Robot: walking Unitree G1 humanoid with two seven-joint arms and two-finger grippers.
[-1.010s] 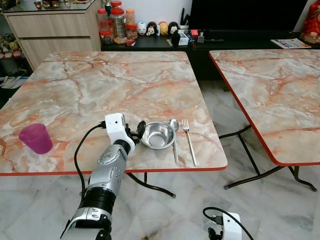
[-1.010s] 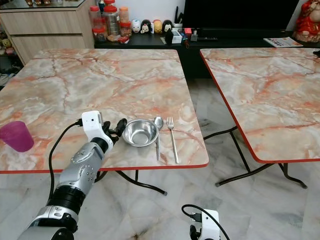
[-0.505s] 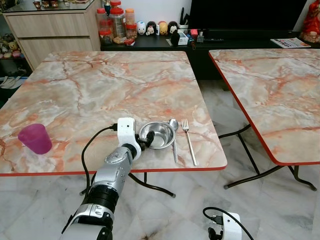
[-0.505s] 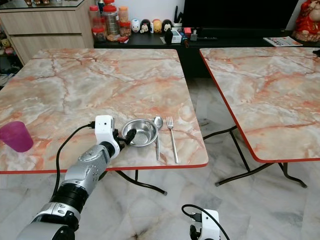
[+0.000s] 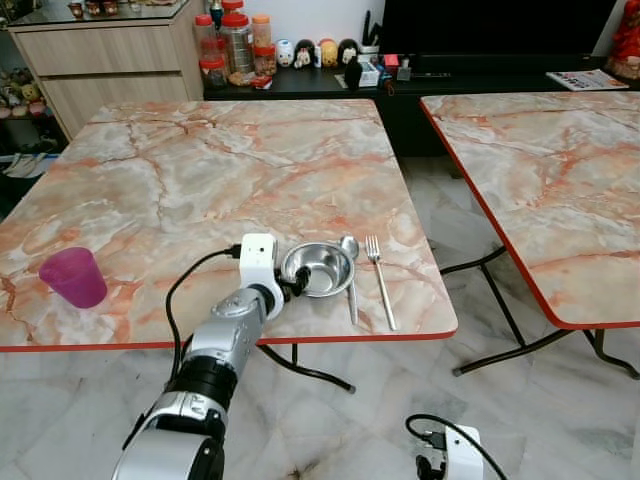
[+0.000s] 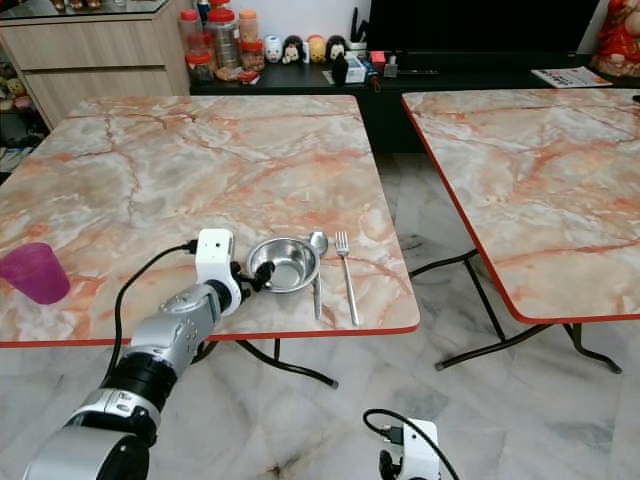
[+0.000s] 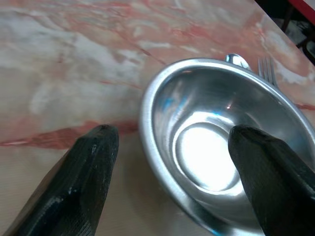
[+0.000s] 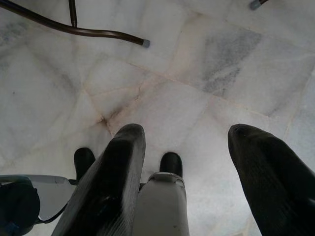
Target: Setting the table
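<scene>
A steel bowl (image 5: 318, 268) sits near the front edge of the marble table (image 5: 200, 170). Just to its right lie a spoon (image 5: 350, 278) and a fork (image 5: 380, 285). A purple cup (image 5: 72, 276) stands at the table's front left. My left gripper (image 5: 293, 283) is open at the bowl's left rim. In the left wrist view one of its fingers (image 7: 93, 162) rests outside the bowl (image 7: 211, 147) and the other is over its inside, so the rim lies between them. My right gripper (image 8: 187, 129) hangs open above the floor.
A second marble table (image 5: 540, 170) stands to the right, across a gap of tiled floor (image 5: 450, 220). Behind are a low black cabinet (image 5: 450, 75) with jars (image 5: 235, 45) and figurines, and a wooden sideboard (image 5: 100, 60). The table's red edge (image 5: 330, 340) runs just in front of the bowl.
My left gripper has moved down until its fingers straddle the bowl's left rim. The bowl, spoon and fork have stayed put.
</scene>
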